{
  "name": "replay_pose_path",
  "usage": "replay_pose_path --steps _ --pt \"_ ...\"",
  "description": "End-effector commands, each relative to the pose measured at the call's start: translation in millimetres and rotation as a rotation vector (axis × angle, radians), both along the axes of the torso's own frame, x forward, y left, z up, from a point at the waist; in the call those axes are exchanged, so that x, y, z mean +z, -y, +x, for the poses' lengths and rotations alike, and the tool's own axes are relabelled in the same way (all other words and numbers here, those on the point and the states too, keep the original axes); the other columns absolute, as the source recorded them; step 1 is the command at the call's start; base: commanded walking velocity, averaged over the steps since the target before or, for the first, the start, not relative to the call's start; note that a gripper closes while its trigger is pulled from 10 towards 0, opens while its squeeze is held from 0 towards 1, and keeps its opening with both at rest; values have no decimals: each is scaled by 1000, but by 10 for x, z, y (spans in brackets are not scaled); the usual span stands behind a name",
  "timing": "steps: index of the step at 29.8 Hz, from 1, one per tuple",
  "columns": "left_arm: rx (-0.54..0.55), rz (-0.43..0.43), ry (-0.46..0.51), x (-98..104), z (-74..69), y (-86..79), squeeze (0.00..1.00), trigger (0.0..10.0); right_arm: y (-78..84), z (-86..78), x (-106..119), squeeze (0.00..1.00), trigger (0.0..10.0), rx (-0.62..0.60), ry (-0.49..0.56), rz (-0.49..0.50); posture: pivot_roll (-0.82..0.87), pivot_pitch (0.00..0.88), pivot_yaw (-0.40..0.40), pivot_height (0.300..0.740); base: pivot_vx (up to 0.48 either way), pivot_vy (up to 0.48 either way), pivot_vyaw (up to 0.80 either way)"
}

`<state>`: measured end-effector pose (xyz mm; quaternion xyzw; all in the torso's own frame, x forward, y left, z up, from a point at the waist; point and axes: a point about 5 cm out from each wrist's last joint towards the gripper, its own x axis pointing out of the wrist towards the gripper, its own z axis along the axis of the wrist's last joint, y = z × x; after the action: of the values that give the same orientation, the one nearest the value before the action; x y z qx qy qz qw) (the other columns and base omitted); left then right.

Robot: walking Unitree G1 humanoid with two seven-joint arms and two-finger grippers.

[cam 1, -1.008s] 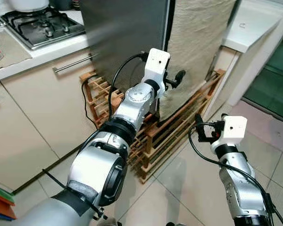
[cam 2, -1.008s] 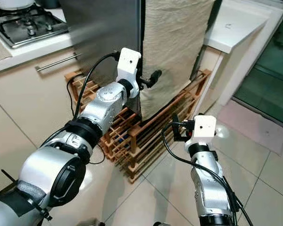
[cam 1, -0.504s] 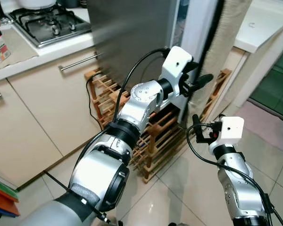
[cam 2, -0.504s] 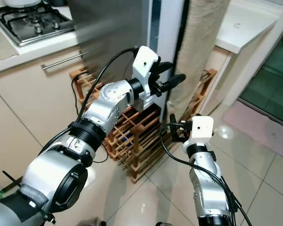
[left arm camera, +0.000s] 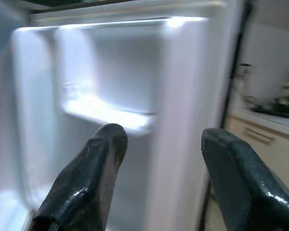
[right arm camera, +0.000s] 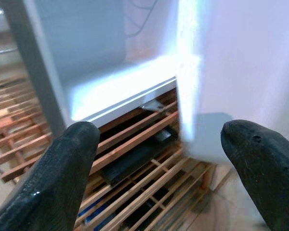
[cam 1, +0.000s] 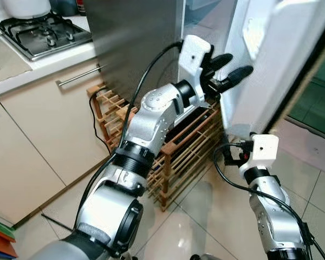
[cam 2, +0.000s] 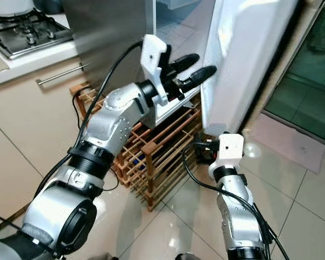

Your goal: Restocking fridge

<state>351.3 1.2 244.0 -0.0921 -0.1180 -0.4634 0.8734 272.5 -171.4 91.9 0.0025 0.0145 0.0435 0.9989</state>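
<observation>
1. The fridge point(cam 1: 135, 38) stands in the upper middle of the head views, its grey side panel facing the camera. Its white door point(cam 1: 271, 59) stands open and fills the upper right.
2. The left claw point(cam 1: 227, 67) sits in the upper centre, reaching into the gap between the fridge body and the open door. Its two black fingers point(cam 1: 238, 73) are spread apart with nothing between them, and their tips lie just beside the door's inner face.
3. In the left wrist view, the left claw's fingers frame a lit white door shelf point(left arm camera: 111, 113) ahead.
4. The right claw point(cam 1: 227, 157) hangs low, right of centre, just below the door's bottom corner. Its fingers point(right arm camera: 53, 178) are wide apart and hold nothing.
5. A wooden rack point(cam 1: 184, 157) stands on the tiled floor point(cam 1: 206, 211) under the fridge, at centre frame.
6. The tabletop point(cam 1: 21, 65) with a gas hob point(cam 1: 40, 30) lies at the upper left, above cream cabinets point(cam 1: 43, 130).
</observation>
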Motion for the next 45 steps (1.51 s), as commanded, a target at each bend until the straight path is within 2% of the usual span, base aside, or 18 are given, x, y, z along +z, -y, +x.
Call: replay_pose_path --steps 1,2,4,5,6,9,11,13,20,21,24,30,34,38,39,40,41,45 --pt "126 -14 -59 -152 9 -131 0 10000 -49 36 54 0 10000 25 15 18 16 1 -15 740 0 0 0" --pt "126 -14 -59 -152 9 -131 0 10000 -49 36 54 0 10000 25 15 18 16 1 -15 740 0 0 0" --pt "250 43 -43 -261 27 -343 0 10000 -59 59 84 0 10000 30 30 16 25 0 -16 740 0 0 0" --pt "250 43 -43 -261 27 -343 0 10000 -59 59 84 0 10000 30 30 16 25 0 -16 740 0 0 0" --pt "380 98 -40 -369 46 -552 0 10000 -41 86 106 0 10000 15 43 12 33 0 -18 740 0 0 0" --pt "533 170 -74 -540 88 -804 0 10000 3 118 116 0 10000 -19 52 -1 44 0 -22 740 0 0 0" --pt "561 179 -85 -572 97 -850 0 10000 11 124 116 0 10000 -26 53 -3 44 0 -22 740 0 0 0" --pt "674 222 -109 -681 120 -1047 0 10000 23 146 129 0 10000 -42 58 -6 51 0 -23 740 0 0 0" --pt "851 308 -101 -809 71 -1335 0 10000 -2 175 157 0 10000 -48 70 -7 55 0 -18 740 0 0 0" --pt "869 292 -119 -844 46 -1397 1000 10000 -3 182 153 0 10000 -54 68 -5 55 0 -18 740 0 0 0" --pt "856 261 -137 -880 3 -1453 1000 10000 3 194 156 0 10000 -67 69 -5 56 0 -17 740 0 0 0" --pt "943 352 -211 -1072 -21 -1527 1000 10000 -26 234 199 0 10000 -67 85 9 55 0 -14 740 0 0 0" --pt "979 361 -211 -1086 -26 -1553 1000 10000 -33 253 222 0 10000 -60 93 13 54 0 -16 740 0 0 0" --pt "937 341 -185 -1032 -4 -1490 1000 10000 -56 282 239 0 10000 -48 96 12 55 0 -18 740 0 0 697" --pt "937 346 -168 -1008 6 -1472 706 10000 -68 288 240 0 10000 -40 97 14 55 0 -20 740 0 0 675" --pt "937 346 -168 -1008 6 -1472 706 10000 -68 288 240 0 10000 -40 97 14 55 0 -20 740 0 0 675" --pt "935 344 -142 -962 25 -1440 0 10000 -84 296 241 0 10000 -33 97 16 55 0 -20 740 0 0 656" --pt "909 361 -108 -926 44 -1333 0 10000 -86 302 230 0 10000 -34 91 37 54 0 -18 740 0 0 641"
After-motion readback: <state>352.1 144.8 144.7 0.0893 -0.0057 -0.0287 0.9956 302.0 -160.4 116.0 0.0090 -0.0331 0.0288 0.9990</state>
